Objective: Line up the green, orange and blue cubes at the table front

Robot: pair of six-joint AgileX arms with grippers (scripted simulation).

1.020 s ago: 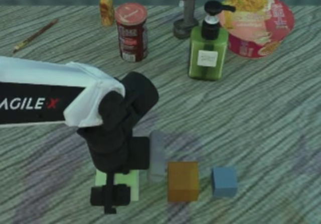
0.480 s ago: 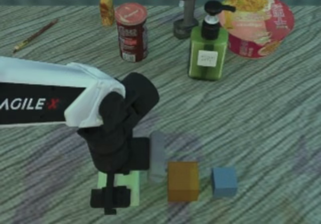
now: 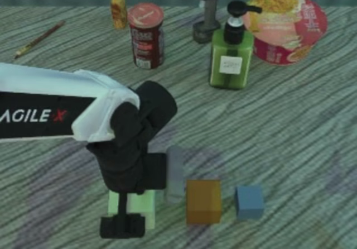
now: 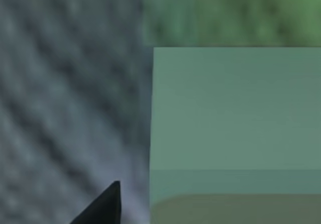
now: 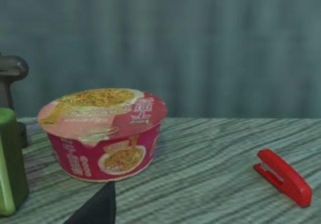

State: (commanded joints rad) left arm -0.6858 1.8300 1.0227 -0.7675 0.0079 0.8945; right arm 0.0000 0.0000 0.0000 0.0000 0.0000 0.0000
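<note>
Where left gripper (image 3: 122, 225) hangs over green cube (image 3: 146, 209) at table (image 3: 290, 148) front, grip state unclear; orange cube (image 3: 203, 201) then blue cube (image 3: 249, 202) rightward. Behind: pump bottle (image 3: 230, 56), sealed noodle bowl (image 3: 289, 25), can (image 3: 146, 36).

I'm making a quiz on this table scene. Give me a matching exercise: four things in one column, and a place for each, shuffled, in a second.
Things:
1. green cube
2. orange cube
3. blue cube
4. noodle cup

Places:
A. middle of the front row
B. back right of the table
C. partly under the left tool
D. right end of the front row

Pairs: 1-C, 2-A, 3-D, 4-B
</note>
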